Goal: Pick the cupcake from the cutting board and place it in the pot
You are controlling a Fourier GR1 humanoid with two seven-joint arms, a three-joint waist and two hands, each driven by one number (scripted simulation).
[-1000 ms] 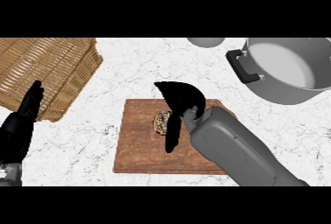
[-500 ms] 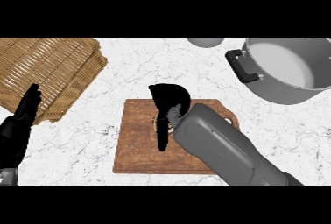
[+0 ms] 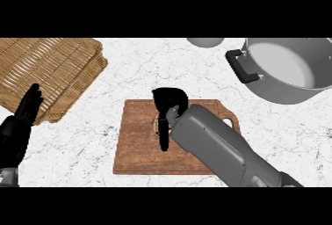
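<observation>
Over the cutting board [image 3: 139,145], right hand [image 3: 170,105] covers cupcake [image 3: 157,125].

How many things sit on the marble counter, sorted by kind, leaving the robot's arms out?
Cookware: 1, the grey metal pot with black handles.
Boards: 1, the brown wooden cutting board.
Wicker items: 1, the tan woven basket.
Food: 1, the cupcake, mostly hidden by the right hand.
Unidentified: 1, a grey rounded object at the top edge.
Total: 5
</observation>
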